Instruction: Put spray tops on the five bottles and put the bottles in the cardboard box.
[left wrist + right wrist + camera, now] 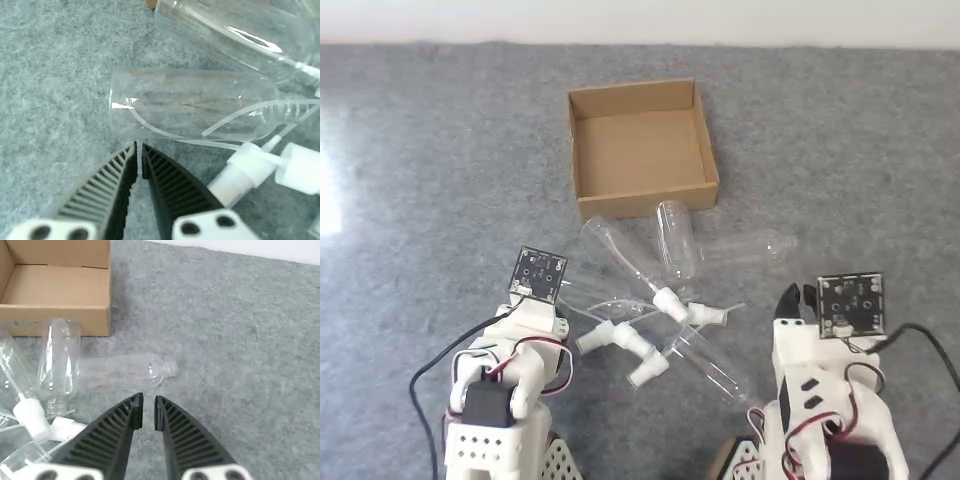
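Two pairs of jaws sit nearest, each closed to a thin gap and holding nothing. The left jaws point at the base of a clear bottle [190, 102] lying on its side, with a white spray top [240, 172] just beside them. The right jaws point at another bottle [125, 372] with an open neck. Between the arms, clear bottles [675, 238] lie crossed in a pile on the grey desk [440, 150], white spray tops [670, 300] among them. Beyond the pile stands the open cardboard box [640, 203], one bottle just beside its near wall.
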Motion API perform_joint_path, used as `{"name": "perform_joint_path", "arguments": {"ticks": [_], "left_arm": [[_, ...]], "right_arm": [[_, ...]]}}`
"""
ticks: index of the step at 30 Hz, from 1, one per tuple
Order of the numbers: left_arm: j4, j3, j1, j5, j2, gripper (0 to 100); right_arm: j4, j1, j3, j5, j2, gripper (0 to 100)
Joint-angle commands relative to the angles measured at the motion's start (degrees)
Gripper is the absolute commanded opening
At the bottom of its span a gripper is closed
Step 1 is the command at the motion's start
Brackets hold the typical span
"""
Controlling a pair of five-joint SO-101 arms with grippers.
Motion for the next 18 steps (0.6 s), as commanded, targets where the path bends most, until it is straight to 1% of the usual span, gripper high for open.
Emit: {"name": "perform_joint_path", "arguments": {"ticks": [1,6,13,18], "left_arm": [[0.18,-0.57,-0.26,-0.26,-1.32,2],[0.18,-0.57,-0.26,-0.26,-1.32,2],[0.18,-0.57,-0.26,-0.26,-1.32,2],[0.18,-0.57,-0.26,-0.26,-1.32,2]], "right_arm": [[-3.38,3.12,-3.69,0.44,-0.13,2.8],[-3.74,4.09,-4.57,0.44,0.84,2.8],[-3.12,4.26,-13.54,0.26,9.71,2.8],[-3.12,4.26,-17.85,-4.13,17.19,2.8]]}}
